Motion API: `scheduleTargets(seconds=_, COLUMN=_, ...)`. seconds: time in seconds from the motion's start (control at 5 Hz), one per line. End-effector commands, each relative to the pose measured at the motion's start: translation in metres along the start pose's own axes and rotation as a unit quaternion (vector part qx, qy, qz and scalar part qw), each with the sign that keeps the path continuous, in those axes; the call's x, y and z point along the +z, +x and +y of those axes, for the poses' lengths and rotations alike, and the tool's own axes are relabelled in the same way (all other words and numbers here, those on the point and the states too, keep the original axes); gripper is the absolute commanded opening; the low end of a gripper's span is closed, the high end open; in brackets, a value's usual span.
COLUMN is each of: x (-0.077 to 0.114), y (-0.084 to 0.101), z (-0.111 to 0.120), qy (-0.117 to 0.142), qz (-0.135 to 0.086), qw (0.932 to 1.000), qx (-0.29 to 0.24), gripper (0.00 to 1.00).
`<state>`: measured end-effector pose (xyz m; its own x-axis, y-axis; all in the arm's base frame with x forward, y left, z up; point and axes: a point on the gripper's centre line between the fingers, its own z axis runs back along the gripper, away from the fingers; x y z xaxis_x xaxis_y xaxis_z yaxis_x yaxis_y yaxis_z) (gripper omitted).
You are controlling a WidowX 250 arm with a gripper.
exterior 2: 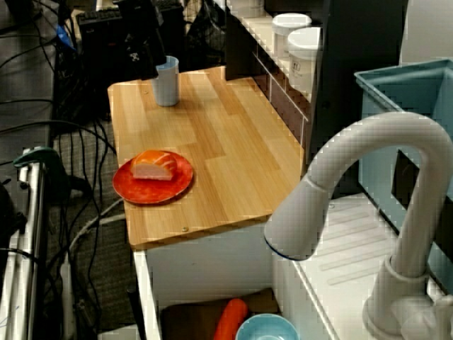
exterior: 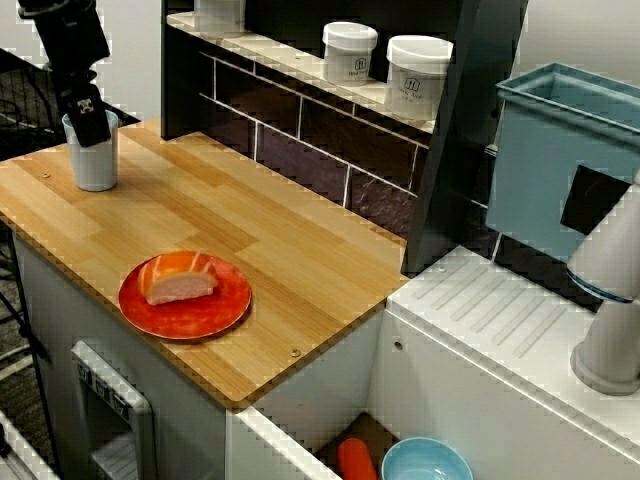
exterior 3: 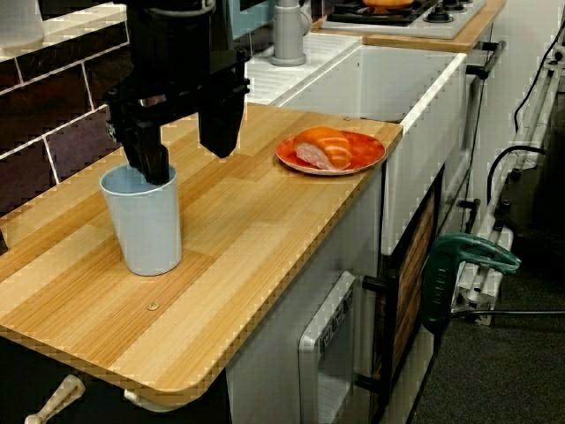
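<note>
Hovers at the blue cup (exterior 3: 146,225) with the claw (exterior 3: 187,159) spread apart: one finger (exterior 3: 152,159) inside, one outside on the right. Cup upright, near left on the wood counter (exterior 3: 247,238), seen from the side. Orange plate (exterior 3: 371,152) with fish (exterior 3: 320,146) far right, well apart.

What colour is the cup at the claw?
Pale blue; the cup shows best in the view from the side.

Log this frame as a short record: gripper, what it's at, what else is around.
gripper: gripper open, straddling the rim of the blue cup; one finger inside, the other outside, clear of the wall
cup: upright on the wooden counter, at the end away from the sink
plate: orange plate holding salmon sushi, apart from the cup
shelf: three white jars
sink: blue bowl, orange carrot
</note>
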<state>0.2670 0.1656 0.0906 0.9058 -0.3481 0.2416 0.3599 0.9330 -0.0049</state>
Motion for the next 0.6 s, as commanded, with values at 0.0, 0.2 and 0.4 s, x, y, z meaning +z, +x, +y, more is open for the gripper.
scheduleTargets(seconds=0.0, x=-0.0101, y=0.0062, z=0.0055, qy=0.02, qz=0.007, qw=0.9998, qx=0.004, gripper=1.0)
scheduleTargets(seconds=0.2, x=-0.0161, y=0.0073, z=0.0065, qy=0.023, qz=0.009, qw=0.9997, qx=0.006, gripper=0.47)
scheduleTargets(seconds=0.4, x=-0.0168, y=0.0087, z=0.0054, qy=0.021, qz=0.015, qw=0.9997, qx=0.001, gripper=0.0)
